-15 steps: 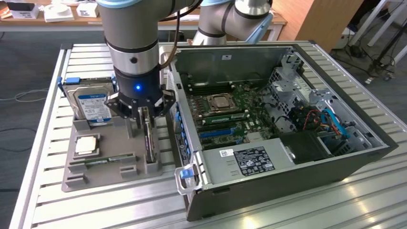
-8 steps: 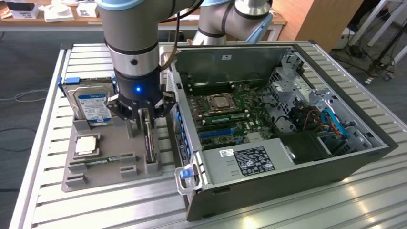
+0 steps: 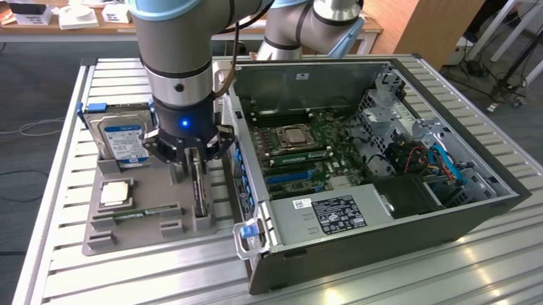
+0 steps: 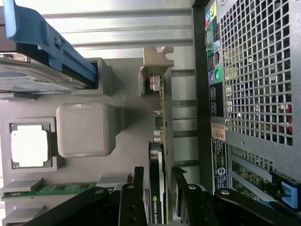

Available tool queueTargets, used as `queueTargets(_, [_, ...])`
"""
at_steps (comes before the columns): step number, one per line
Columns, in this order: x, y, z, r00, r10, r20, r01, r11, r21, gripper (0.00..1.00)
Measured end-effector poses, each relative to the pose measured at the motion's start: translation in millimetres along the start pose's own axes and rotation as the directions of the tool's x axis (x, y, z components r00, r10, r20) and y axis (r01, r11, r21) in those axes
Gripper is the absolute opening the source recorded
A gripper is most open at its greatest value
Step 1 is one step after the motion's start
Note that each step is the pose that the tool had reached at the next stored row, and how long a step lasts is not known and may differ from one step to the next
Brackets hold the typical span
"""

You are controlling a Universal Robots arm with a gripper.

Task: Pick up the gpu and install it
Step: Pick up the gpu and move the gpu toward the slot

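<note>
The gpu (image 3: pixel 202 198) stands on its long edge in a slot of the grey holder tray (image 3: pixel 136 236), to the exterior view's left of the open computer case (image 3: pixel 441 216). My gripper (image 3: pixel 197 166) hangs straight over the card's upper edge. In the wrist view the gpu (image 4: pixel 161 136) runs between my two black fingertips (image 4: pixel 139 173), which straddle it with a small gap on each side. The gripper (image 4: pixel 157 173) is open and holds nothing. The card's silver bracket end (image 4: pixel 155 59) sits in the holder's notch.
The holder also carries a silver hard drive with a blue label (image 3: pixel 123 138), a CPU (image 3: pixel 114 192) and a green RAM stick (image 3: pixel 136 215). The case's motherboard (image 3: pixel 306 152) with blue slots (image 3: pixel 293 176) lies exposed. The case's rear grille (image 4: pixel 256 80) stands close beside the card.
</note>
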State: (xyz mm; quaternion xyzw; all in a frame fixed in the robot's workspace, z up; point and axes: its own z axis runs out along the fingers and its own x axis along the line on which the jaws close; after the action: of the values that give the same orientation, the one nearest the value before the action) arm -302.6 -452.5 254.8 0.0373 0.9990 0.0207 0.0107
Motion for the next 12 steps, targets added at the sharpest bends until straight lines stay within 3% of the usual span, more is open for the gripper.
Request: queueTargets(12, [0.2,-0.6,8.6,1.0,0.0,-0.0002,0.0,1.0,0.0001,0.37])
